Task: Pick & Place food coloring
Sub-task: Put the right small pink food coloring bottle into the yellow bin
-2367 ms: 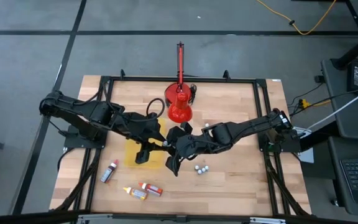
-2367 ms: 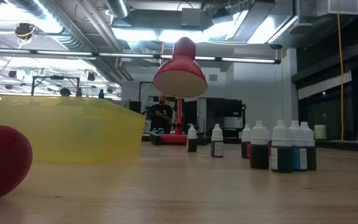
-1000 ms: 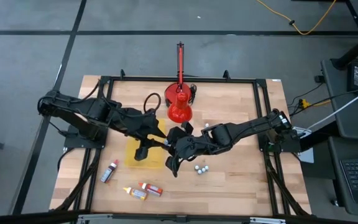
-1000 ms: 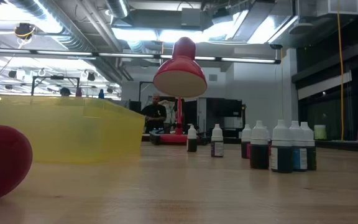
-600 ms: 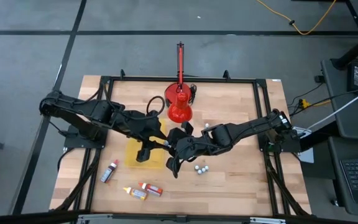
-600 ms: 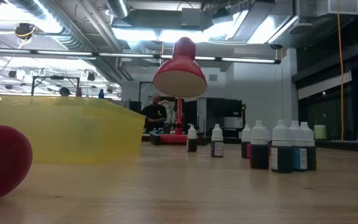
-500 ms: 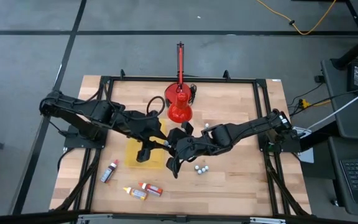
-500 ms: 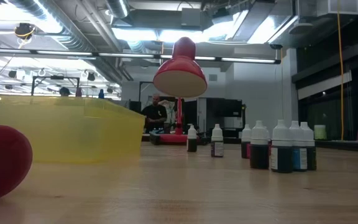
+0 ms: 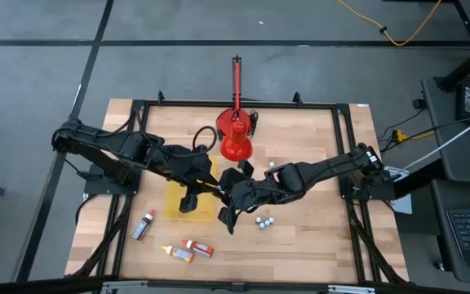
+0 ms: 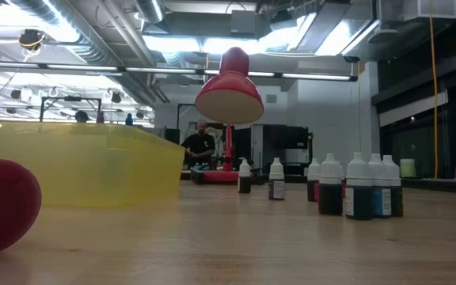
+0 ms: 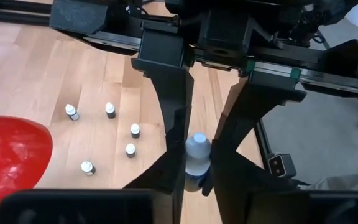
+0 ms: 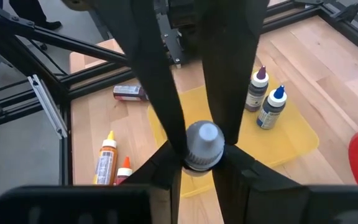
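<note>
A small food coloring bottle (image 11: 197, 149) with a pale cap and a dark body hangs in the air between both grippers, by the right edge of the yellow tray (image 9: 172, 214). My left gripper (image 11: 194, 182) reaches in from the table's left. My right gripper (image 12: 201, 171) reaches in from the right. Each is shut on this bottle. Two more bottles (image 12: 263, 93) stand upright in the tray. Several small bottles (image 9: 263, 220) stand on the table just right of my right gripper. My left gripper pinches the bottle's dark body (image 11: 193, 180) below the cap between its two fingers, coming from the table's left. The bottle is lifted clear of the table and the tray. My right gripper pinches the cap end (image 12: 202, 144) between its two fingers (image 11: 176, 112), coming from the table's right and facing the left gripper. The cap points toward the right wrist.
A red desk lamp (image 9: 235, 139) stands at the far middle of the table. An orange bottle and a red bottle (image 9: 188, 249) and another red one (image 9: 144, 224) lie near the near left corner. A black frame runs around the table. A person stands in the room behind (image 10: 200, 142).
My left arm is about where it was. The bottle and both grippers stay where they were.
</note>
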Tool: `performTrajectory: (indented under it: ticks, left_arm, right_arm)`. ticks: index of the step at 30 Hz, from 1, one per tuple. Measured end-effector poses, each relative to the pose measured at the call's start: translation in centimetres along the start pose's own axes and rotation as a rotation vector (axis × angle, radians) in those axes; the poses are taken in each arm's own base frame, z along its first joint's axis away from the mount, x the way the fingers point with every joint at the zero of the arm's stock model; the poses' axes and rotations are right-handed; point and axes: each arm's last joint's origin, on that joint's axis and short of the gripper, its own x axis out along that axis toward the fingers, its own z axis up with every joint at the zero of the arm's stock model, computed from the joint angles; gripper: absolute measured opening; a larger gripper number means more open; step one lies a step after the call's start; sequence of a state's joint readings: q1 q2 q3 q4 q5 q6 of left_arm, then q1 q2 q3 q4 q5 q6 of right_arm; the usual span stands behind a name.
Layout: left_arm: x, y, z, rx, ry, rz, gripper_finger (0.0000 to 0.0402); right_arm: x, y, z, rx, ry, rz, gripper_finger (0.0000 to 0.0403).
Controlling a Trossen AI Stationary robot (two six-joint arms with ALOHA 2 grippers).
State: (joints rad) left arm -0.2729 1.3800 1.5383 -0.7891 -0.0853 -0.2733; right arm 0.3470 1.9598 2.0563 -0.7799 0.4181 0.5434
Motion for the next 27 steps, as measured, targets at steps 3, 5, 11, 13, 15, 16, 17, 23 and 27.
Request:
performTrajectory:
  ticks: [3,5,11,13,15,16,17,23,27]
  left_arm:
    - [0.00,0.01,0.00,0.000,0.000,0.001,0.0049]
    - [0.00,0.00,0.00,0.005,0.000,0.000,0.0046]
    - [0.00,0.00,0.00,0.006,0.000,0.000,0.0051]
    - [0.00,0.00,0.01,0.006,-0.001,0.001,0.0050]
    - [0.03,0.01,0.00,0.006,0.001,0.001,0.0048]
    - [0.05,0.01,0.00,0.006,0.001,0.001,0.0047]
    - [0.05,0.00,-0.01,0.007,0.001,0.001,0.0047]
    - [-0.29,0.02,0.02,-0.001,-0.006,-0.002,0.0046]
    - [-0.64,0.06,0.00,-0.002,-0.010,-0.002,0.0046]
  right_arm:
    - [0.01,-0.02,0.00,0.000,0.001,-0.001,0.0074]
    - [0.00,-0.01,-0.01,-0.001,0.001,0.000,0.0074]
    - [0.01,-0.02,0.00,-0.005,0.001,0.000,0.0085]
    - [0.01,-0.02,0.00,-0.006,0.001,0.000,0.0097]
    - [-0.02,0.01,0.08,-0.018,-0.005,0.003,0.0113]
    - [-0.07,-0.01,0.11,-0.024,-0.006,0.003,0.0122]
    - [-0.08,-0.01,0.11,-0.028,-0.006,0.004,0.0133]
    - [-0.09,-0.02,0.01,-0.030,0.005,0.005,0.0201]
    - [-0.15,-0.08,-0.15,-0.038,0.026,0.006,0.0239]
